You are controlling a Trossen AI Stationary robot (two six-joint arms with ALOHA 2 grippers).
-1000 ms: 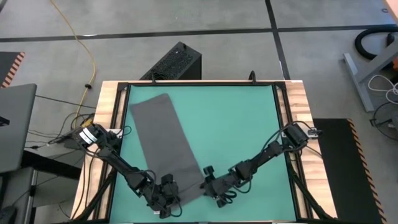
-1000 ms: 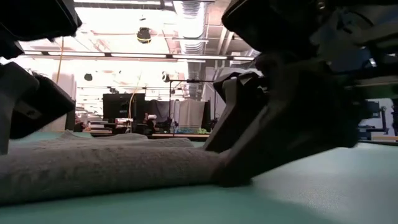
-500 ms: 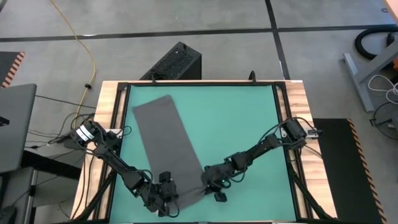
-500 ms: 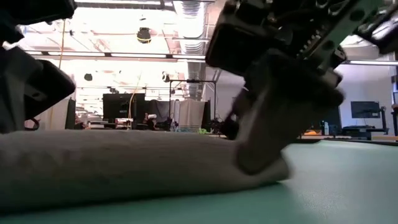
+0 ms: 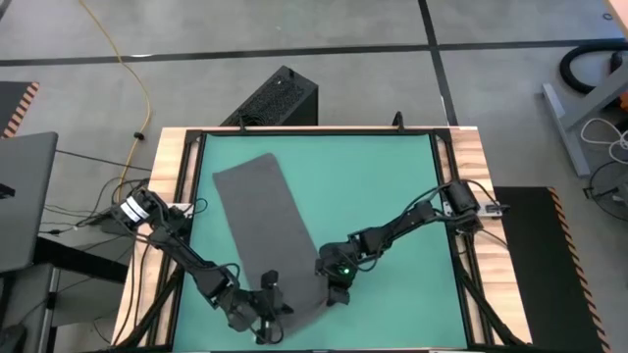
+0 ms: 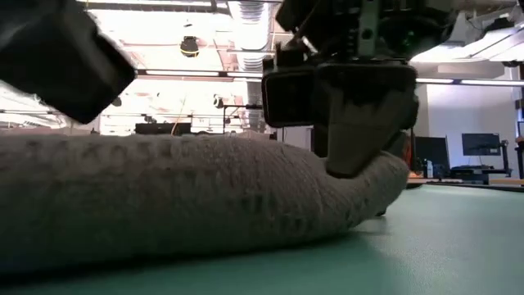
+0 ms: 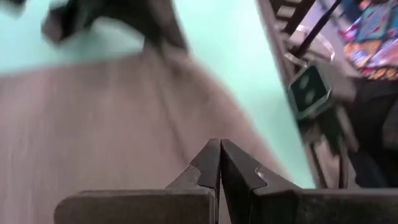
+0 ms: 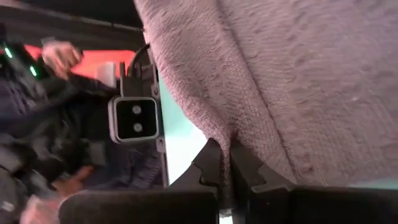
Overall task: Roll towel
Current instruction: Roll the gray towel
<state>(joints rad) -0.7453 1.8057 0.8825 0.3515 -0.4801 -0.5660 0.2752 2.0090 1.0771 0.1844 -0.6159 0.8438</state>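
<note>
- The left gripper is raised above the towel's near end, jaws closed and empty.
- The right gripper clamps the near right edge.
- The towel stretches away diagonally across the green mat.

I'm running this rig in what looks like a lab or open workshop hall. My table, wood-edged with a green mat, stands on a bare concrete floor with a yellow cable trailing over it. Across the table, long ceiling lights, exposed ducts and rows of desks with dark monitors stretch back.
</note>
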